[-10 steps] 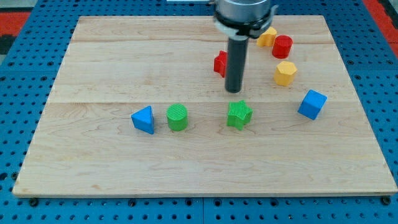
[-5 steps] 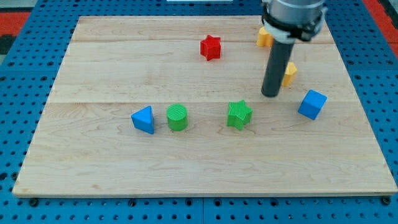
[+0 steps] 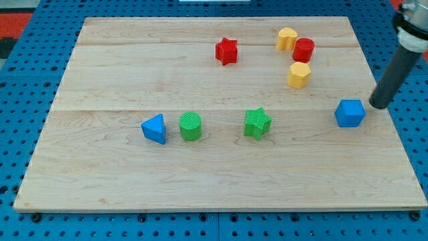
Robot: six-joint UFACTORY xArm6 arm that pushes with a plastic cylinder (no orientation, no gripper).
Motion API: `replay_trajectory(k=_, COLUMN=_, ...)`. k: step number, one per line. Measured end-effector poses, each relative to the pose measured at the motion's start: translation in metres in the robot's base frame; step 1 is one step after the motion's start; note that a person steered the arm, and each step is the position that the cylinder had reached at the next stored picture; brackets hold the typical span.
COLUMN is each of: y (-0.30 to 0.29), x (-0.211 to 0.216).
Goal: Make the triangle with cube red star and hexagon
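My tip holds nothing, moving just right of the blue cube. The yellow hexagon lies up-left of it; the red star sits farther left, well apart.

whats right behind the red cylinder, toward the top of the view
The yellow block sits at the red cylinder's upper left, about touching. Directly behind it only bare board shows; nothing there is covered.

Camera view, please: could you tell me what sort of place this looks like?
Probably a robotics lab bench for pushing trials. A light wooden board lies on a blue perforated mounting surface, small coloured blocks such as the blue cube are scattered on it, and my tip is moving just right of that cube.
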State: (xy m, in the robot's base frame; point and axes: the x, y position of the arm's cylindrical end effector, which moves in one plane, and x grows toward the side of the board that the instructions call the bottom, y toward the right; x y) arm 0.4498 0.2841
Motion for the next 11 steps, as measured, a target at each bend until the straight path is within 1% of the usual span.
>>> replay_trajectory(k=1, y=-0.024, x=0.036)
replay_trajectory(k=2, y=-0.039, x=0.036)
replay_trajectory(k=3, y=0.013, x=-0.01)
replay_trajectory(k=4, y=-0.041, x=-0.007)
replay_trajectory(k=5, y=-0.088, x=0.036)
replay_trajectory(k=6, y=-0.058, x=0.011)
replay_trajectory(k=7, y=-0.084, x=-0.008)
replay_trajectory(k=8, y=-0.118, x=0.019)
replay_trajectory(k=9, y=-0.094, x=-0.004)
replay_trajectory(k=10, y=-0.068, x=-0.055)
replay_trajectory(k=11, y=-0.122, x=-0.057)
